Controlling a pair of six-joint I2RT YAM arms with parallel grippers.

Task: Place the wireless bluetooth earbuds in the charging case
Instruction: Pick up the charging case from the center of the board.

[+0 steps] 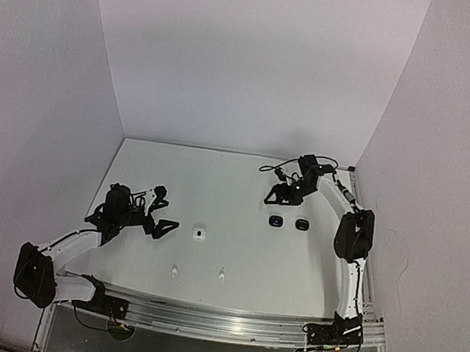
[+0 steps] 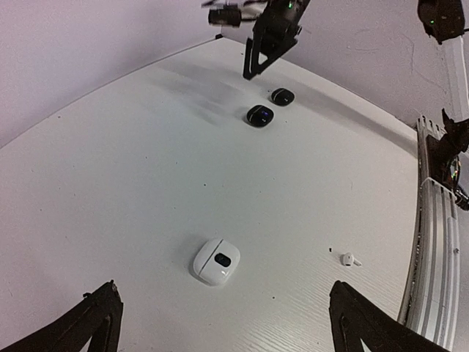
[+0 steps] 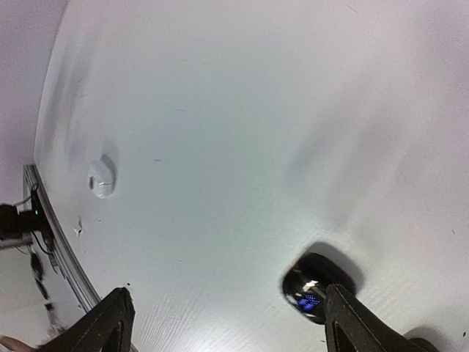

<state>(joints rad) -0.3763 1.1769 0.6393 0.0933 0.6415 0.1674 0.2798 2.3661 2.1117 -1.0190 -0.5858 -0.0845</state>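
A white charging case (image 1: 199, 234) lies mid-table, in front of my left gripper (image 1: 160, 211), which is open and empty. In the left wrist view the white case (image 2: 216, 260) sits between and beyond the fingertips of the left gripper (image 2: 227, 319). Two white earbuds (image 1: 175, 268) (image 1: 221, 271) lie nearer the front edge; one earbud (image 2: 349, 258) shows by the right fingertip. Two black cases (image 1: 275, 221) (image 1: 302, 225) lie to the right. My right gripper (image 1: 284, 197) hangs open just behind them. In the right wrist view a black case (image 3: 311, 290) with a blue light lies by one fingertip of the right gripper (image 3: 231, 326).
White walls (image 1: 248, 66) enclose the table at the back and sides. A metal rail (image 1: 225, 323) runs along the front edge. The right arm's elbow (image 1: 354, 234) stands near the right wall. Cables trail behind the right gripper.
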